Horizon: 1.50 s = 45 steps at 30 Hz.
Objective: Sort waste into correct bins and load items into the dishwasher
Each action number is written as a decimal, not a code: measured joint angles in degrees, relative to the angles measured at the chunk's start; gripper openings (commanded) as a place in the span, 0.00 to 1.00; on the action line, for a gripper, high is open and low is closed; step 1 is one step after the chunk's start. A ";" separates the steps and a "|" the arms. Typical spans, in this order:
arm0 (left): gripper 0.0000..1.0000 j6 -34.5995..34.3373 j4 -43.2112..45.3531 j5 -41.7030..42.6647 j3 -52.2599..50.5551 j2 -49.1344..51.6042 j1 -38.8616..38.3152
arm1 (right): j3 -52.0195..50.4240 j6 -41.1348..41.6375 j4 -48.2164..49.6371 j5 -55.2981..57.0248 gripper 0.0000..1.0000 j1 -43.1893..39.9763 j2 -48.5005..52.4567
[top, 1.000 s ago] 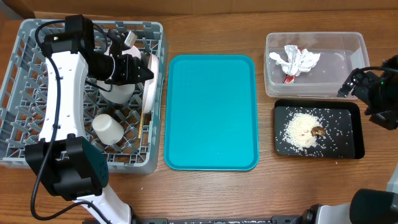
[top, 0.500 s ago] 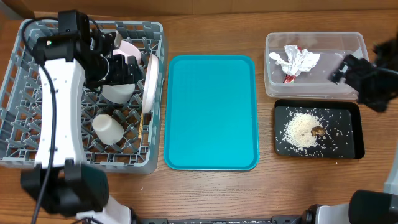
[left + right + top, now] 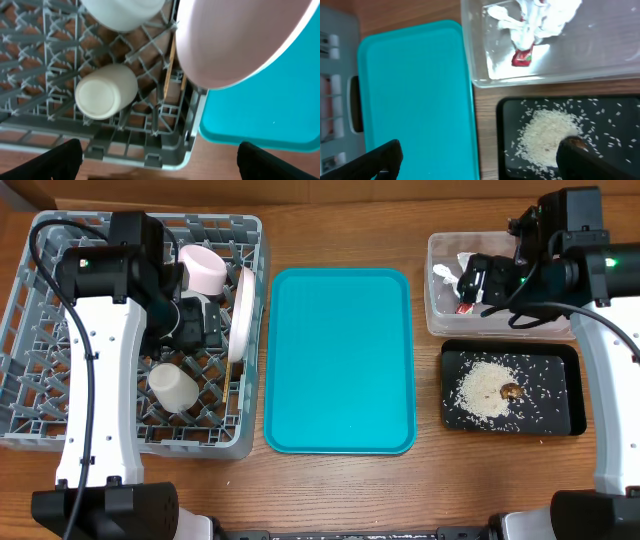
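My left gripper hangs open over the grey dishwasher rack, holding nothing. The pink bowl lies in the rack just behind it. The white plate stands on edge at the rack's right wall, with the chopsticks below it and the white cup to its left. A pale bowl shows at the top. My right gripper is open above the clear tub, which holds the napkin and red packet. Rice and a brown scrap lie in the black tray.
A large teal serving tray lies between the rack and the two bins, bare on top. Wooden table shows around everything. The rack's front right corner sits close to the teal tray's edge.
My left gripper opened and let go of the white plate, which now rests in the rack. My right arm swung from the table's right edge leftward over the clear tub.
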 measured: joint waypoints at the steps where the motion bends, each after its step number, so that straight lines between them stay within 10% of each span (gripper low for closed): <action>1: 1.00 0.00 -0.13 -0.17 -0.07 -0.04 -0.17 | 0.00 -0.07 -0.44 0.22 1.00 -0.02 0.04; 12: 1.00 0.04 9.79 -1.29 -13.22 -15.47 -3.45 | -7.21 -0.20 2.40 3.61 1.00 0.00 -5.60; 29: 1.00 3.02 29.59 3.63 -46.03 -58.12 -3.45 | -36.87 -4.00 11.96 7.63 1.00 0.00 -45.27; 45: 1.00 3.02 26.60 4.22 -46.69 -61.00 -3.45 | -36.94 -4.46 9.29 9.62 1.00 0.00 -45.66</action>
